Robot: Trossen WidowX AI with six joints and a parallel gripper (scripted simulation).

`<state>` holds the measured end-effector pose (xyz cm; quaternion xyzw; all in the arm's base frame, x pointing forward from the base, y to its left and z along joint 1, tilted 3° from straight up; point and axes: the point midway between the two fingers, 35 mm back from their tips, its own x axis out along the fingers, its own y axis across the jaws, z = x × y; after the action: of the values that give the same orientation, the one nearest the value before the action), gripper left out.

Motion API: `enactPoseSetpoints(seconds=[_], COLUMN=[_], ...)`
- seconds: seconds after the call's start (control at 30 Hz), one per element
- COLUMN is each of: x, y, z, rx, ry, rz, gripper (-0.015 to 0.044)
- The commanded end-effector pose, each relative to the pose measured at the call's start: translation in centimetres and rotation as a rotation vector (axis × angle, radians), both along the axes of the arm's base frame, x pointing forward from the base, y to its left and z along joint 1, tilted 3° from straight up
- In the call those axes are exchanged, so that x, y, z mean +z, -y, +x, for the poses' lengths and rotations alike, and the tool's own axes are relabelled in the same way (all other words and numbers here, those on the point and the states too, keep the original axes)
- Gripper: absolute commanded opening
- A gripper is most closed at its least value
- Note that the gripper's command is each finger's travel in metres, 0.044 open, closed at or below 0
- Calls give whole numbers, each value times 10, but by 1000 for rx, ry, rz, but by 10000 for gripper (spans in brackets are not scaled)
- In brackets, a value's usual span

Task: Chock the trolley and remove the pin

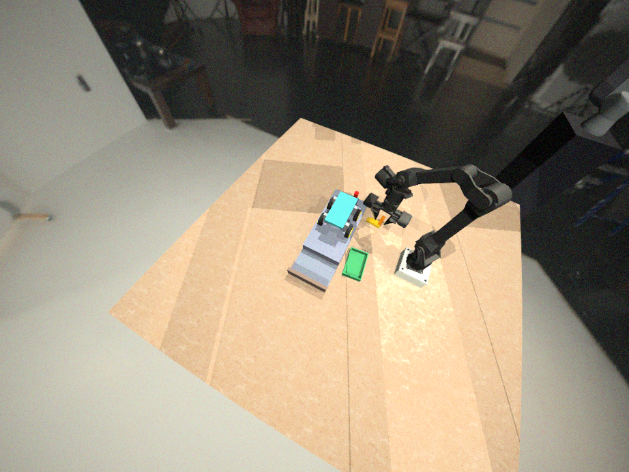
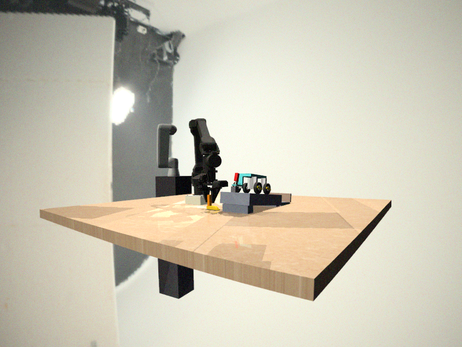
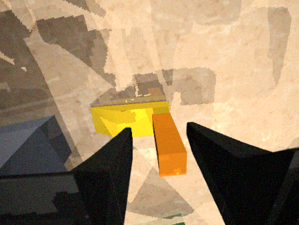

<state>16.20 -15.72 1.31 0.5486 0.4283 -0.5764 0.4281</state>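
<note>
The yellow chock (image 1: pixel 374 222) (image 2: pixel 213 207) (image 3: pixel 130 121) lies on the table beside the ramp, its orange handle (image 2: pixel 209 200) (image 3: pixel 170 140) standing up. My gripper (image 1: pixel 381 219) (image 2: pixel 210 201) (image 3: pixel 159 130) is partly open, with a fingertip on either side of the handle and a gap to each in the wrist view. The turquoise trolley (image 1: pixel 341 209) (image 2: pixel 253 175) stands on the ramp (image 1: pixel 324 241) (image 2: pixel 235 198) (image 3: pixel 26 146). The red-headed stop pin (image 1: pixel 356 194) (image 2: pixel 236 177) stands at its uphill end. The green tray (image 1: pixel 355 263) is empty; its edge shows in the wrist view (image 3: pixel 178 224).
The grey-blue ramp stands close to the chock, at the left edge of the wrist view. The tray lies beside the lower part of the ramp. The arm's white base (image 1: pixel 412 274) (image 2: pixel 193 200) is on the other side of the tray from the ramp.
</note>
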Motion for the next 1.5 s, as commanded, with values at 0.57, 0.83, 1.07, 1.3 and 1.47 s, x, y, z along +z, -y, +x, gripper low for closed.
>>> enactPoseSetpoints(seconds=[0.57,0.83,1.07,1.3,1.47], x=[-2,23,45,66,79], y=[0,-3,-4,-6,-6], z=[-1,-1,0,0,1], rx=[0,4,4,4,4], ry=[-2,-12,-12,-12,-12], rz=[2,4,4,4,4], gripper=[18,0,0,0,0])
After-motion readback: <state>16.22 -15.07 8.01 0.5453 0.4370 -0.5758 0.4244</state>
